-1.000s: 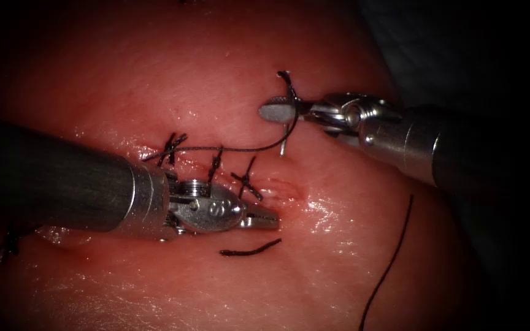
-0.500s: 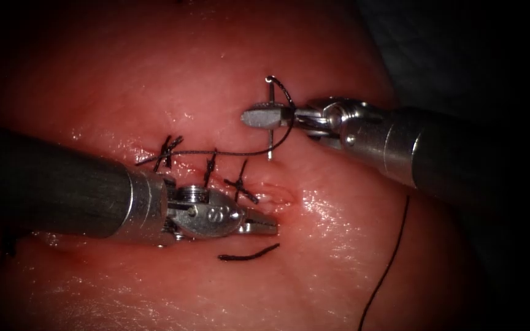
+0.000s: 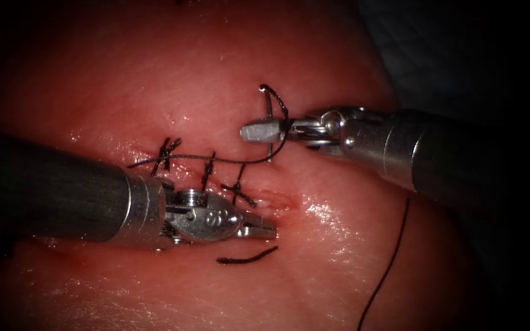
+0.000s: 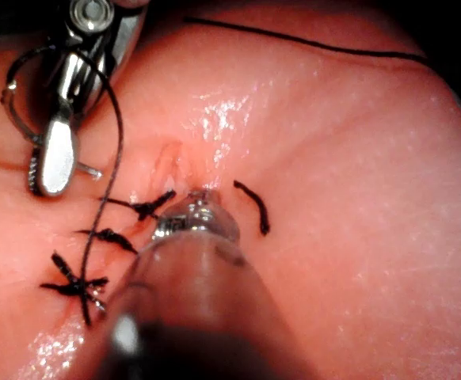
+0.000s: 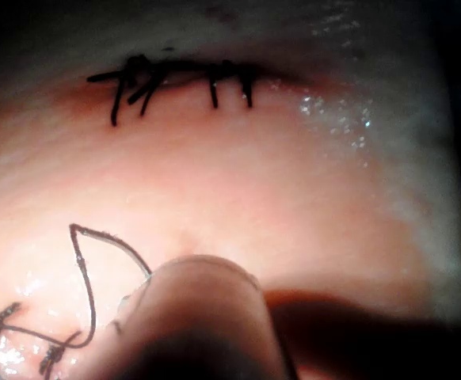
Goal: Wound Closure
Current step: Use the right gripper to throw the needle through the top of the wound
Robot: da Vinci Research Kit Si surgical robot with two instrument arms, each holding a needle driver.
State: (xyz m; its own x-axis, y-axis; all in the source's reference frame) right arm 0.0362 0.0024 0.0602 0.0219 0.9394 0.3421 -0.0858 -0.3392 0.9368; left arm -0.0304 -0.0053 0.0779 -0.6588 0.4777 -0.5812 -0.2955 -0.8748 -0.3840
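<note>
The right tool (image 3: 254, 131) comes in from the right, jaws shut on the curved needle (image 3: 269, 108) near mid-curve. The needle stands almost upright, its tip down at the tissue (image 3: 351, 245) just above the open right end of the cut (image 3: 277, 200); whether it is in the tissue I cannot tell. Black thread (image 3: 228, 160) runs from the needle's upper end, round the jaws, and leftwards to the stitches (image 3: 167, 153). The left tool (image 3: 265, 231) lies below the cut, jaws shut on nothing. The left wrist view has the right tool (image 4: 55, 154), needle (image 4: 10, 99) and thread (image 4: 116, 134).
A short cut piece of thread (image 3: 246, 256) lies on the tissue just below the left tool's tip. A long loose thread (image 3: 394, 257) trails down the right side. In the right wrist view an older row of stitches (image 5: 167, 83) crosses the tissue.
The right tool has moved left and a little down with the needle, which has stayed nearly upright, tip only slightly lower. The thread to the stitches has slackened lower. The left tool barely shifted.
</note>
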